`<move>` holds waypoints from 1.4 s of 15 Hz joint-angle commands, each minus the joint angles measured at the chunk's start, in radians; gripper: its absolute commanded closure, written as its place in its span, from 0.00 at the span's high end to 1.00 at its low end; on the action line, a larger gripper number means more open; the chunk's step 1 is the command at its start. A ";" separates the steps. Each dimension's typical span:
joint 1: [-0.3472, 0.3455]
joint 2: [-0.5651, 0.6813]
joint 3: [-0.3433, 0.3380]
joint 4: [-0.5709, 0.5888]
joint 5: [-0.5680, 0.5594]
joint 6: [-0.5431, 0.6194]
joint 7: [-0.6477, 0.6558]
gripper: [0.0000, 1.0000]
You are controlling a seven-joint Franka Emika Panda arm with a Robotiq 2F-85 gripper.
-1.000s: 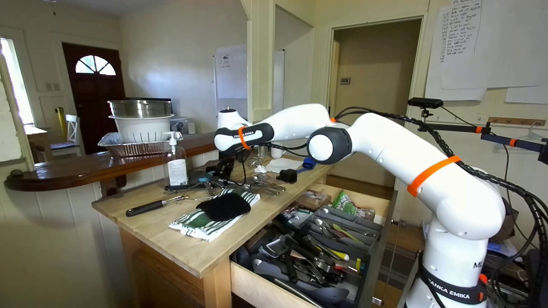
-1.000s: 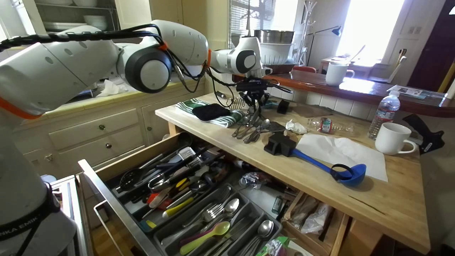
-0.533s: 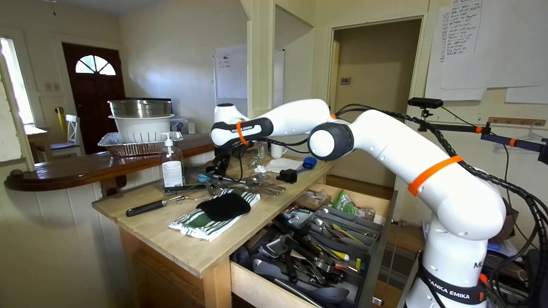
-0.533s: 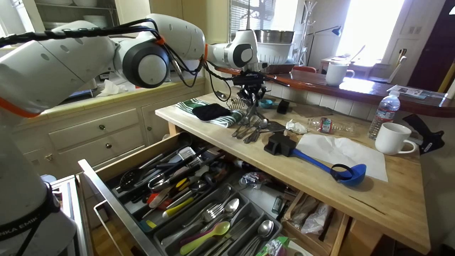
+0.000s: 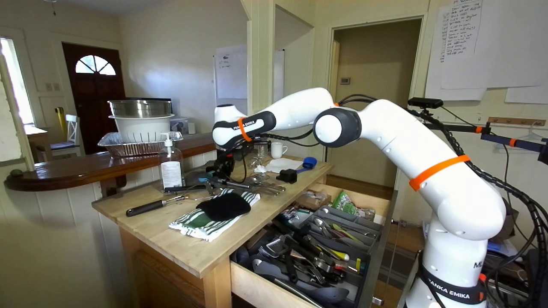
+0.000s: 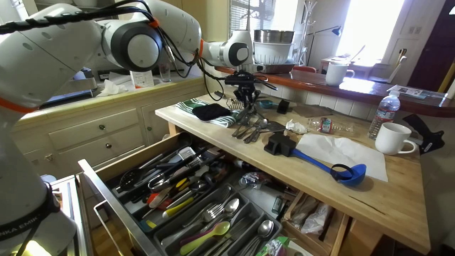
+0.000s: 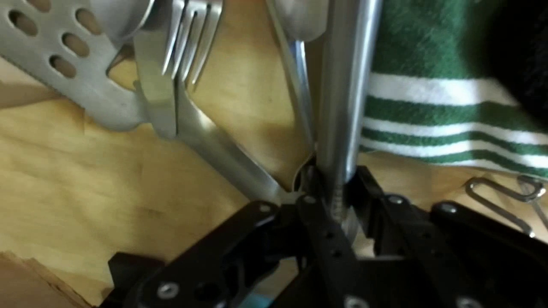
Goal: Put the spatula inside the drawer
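My gripper (image 7: 336, 177) is shut on a round metal handle (image 7: 346, 85), seen in the wrist view; the handle also shows in an exterior view (image 5: 235, 184). The far end of that utensil is hidden, so I cannot tell whether it is the spatula. A slotted metal head like a spatula's (image 7: 92, 72) lies at the upper left of the wrist view, beside a fork (image 7: 197, 25). The gripper is low over the wooden counter in both exterior views (image 5: 222, 167) (image 6: 247, 101). The drawer (image 5: 252, 291) (image 6: 128, 161) is pulled out, full of utensils.
A striped towel (image 5: 188, 231) with a black cloth (image 5: 227, 206) lies beside the cutlery pile (image 6: 252, 133). A pump bottle (image 5: 171, 173) stands behind. A blue ladle (image 6: 355, 174), white mug (image 6: 394, 138) and water bottle (image 6: 384, 113) are on the counter. A raised bar (image 5: 68, 175) runs behind.
The arm's elbow has risen. The gripper has shifted a little left in an exterior view, and the metal handle has moved and tilted with it.
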 commanded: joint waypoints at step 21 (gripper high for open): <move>0.146 -0.805 -0.042 -1.195 -0.038 0.109 0.897 0.06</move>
